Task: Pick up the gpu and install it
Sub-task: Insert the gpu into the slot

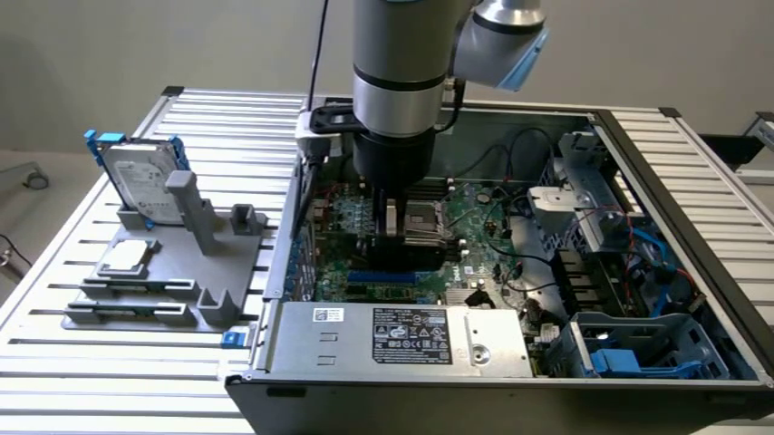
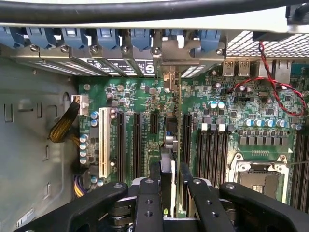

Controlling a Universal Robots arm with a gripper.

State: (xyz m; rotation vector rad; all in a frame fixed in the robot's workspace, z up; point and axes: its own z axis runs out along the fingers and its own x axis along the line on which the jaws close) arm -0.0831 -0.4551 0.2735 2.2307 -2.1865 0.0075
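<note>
My gripper (image 1: 400,217) reaches down inside the open computer case (image 1: 677,181), over the green motherboard (image 1: 484,245). It is shut on the gpu (image 2: 170,145), which the wrist view shows edge-on between the two black fingers (image 2: 148,203). The card stands upright in line with a long black slot (image 2: 186,140), and its grey metal end bracket (image 2: 176,50) is up against the case's rear wall. In the exterior view the gpu (image 1: 405,254) is a dark block under the gripper. Whether its lower edge sits in the slot I cannot tell.
A silver hard drive in a blue frame (image 1: 140,181) and a small square processor chip (image 1: 130,256) rest on a grey fixture (image 1: 158,272) outside the case. The power supply (image 1: 400,335), the processor socket (image 2: 256,179), red wires (image 2: 275,82) and drive cages (image 1: 629,344) crowd the case.
</note>
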